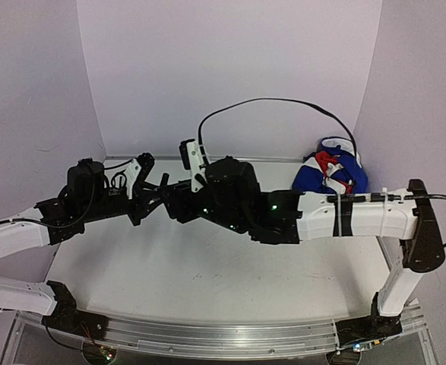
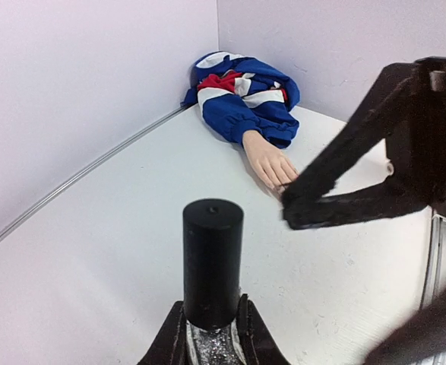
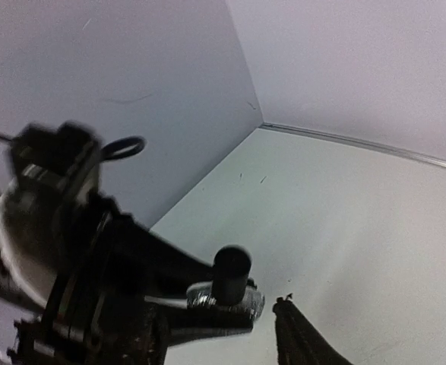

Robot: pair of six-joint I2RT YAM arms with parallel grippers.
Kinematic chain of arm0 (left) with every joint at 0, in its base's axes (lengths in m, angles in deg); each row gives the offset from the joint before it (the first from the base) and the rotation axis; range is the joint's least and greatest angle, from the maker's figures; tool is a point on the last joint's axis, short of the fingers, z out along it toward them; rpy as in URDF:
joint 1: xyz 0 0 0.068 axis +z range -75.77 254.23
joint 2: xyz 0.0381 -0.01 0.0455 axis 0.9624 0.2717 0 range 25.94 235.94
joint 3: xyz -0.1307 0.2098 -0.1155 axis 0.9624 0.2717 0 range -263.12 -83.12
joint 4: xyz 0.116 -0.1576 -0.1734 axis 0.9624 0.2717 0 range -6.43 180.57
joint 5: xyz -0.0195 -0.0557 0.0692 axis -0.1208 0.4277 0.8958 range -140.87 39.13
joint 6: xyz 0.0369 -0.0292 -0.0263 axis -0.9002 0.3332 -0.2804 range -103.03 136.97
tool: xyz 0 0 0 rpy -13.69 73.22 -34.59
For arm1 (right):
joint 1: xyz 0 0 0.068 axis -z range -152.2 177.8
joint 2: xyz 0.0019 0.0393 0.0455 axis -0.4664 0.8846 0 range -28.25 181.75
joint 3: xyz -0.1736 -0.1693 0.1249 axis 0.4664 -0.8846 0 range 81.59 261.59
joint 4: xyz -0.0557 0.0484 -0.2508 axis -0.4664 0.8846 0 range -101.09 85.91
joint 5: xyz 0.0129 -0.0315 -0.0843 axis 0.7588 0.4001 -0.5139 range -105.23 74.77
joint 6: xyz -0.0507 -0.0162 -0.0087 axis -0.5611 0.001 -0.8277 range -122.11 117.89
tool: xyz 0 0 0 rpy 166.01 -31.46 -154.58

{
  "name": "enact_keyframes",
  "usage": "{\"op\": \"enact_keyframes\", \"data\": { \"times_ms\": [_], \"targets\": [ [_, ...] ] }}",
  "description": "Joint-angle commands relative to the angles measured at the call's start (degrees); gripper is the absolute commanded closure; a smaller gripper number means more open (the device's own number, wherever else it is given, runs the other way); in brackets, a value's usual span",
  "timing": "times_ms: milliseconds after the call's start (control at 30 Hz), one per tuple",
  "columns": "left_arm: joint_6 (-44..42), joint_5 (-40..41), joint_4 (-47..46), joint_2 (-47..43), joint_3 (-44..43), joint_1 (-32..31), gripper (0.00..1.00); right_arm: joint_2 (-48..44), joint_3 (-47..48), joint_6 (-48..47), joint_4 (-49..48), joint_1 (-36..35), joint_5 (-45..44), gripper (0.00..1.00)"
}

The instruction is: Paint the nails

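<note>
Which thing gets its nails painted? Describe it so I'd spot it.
On the white table, find the far right corner. A bunched blue, white and red sleeve lies there; the pale mannequin hand pokes out of it, the only skin-coloured thing.

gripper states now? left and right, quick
Left gripper: shut on the dark-capped bottle.
Right gripper: cannot tell, its own view is blurred; nothing seen held.
</note>
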Motion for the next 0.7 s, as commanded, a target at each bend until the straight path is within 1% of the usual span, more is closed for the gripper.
{"op": "enact_keyframes", "data": {
  "times_ms": [0, 67, 133, 200, 267, 300, 400, 500, 567, 667],
  "targets": [
    [1.59, -0.97, -4.58, 0.47, -3.25, 0.47, 1.0, -10.75, -6.81, -2.63, -3.93, 5.17, 16.09, 0.36],
    [1.93, -4.44, -4.56, 1.05, -3.68, 0.48, 1.0, -14.41, -11.89, -1.76, -7.58, 8.65, 24.61, 0.26],
    [2.23, -9.83, -4.6, 1.86, -4.23, 0.49, 1.0, -16.69, -15.74, -1.3, -10.67, 12.06, 33.97, 0.18],
    [2.57, -17.31, -4.61, 2.78, -4.96, 0.49, 1.0, -17.38, -17.47, -1.43, -11.99, 14.62, 42.41, 0.16],
    [3.28, -26.05, -4.62, 4.17, -6.05, 0.51, 1.0, -17.41, -17.71, -2.07, -12.55, 15.86, 49.43, 0.17],
    [3.77, -29.1, -4.62, 4.98, -6.57, 0.48, 1.0, -17.44, -17.71, -2.76, -12.88, 15.89, 52.66, 0.17],
    [5.07, -37.23, -4.64, 7.25, -7.87, 0.47, 1.0, -16.94, -17.59, -3.22, -15.11, 15.95, 58.46, 0.22],
    [6.38, -42.88, -4.71, 9.07, -8.93, 0.46, 1.0, -14.88, -16.44, -3.0, -17.25, 15.92, 63.76, 0.29],
    [6.81, -44.8, -4.72, 9.75, -9.24, 0.39, 1.0, -12.91, -15.26, -2.31, -18.62, 15.87, 66.92, 0.36],
    [7.02, -45.65, -4.73, 10.09, -9.25, 0.3, 1.0, -10.65, -13.87, -0.93, -20.97, 15.74, 69.73, 0.48]
  ]
}}
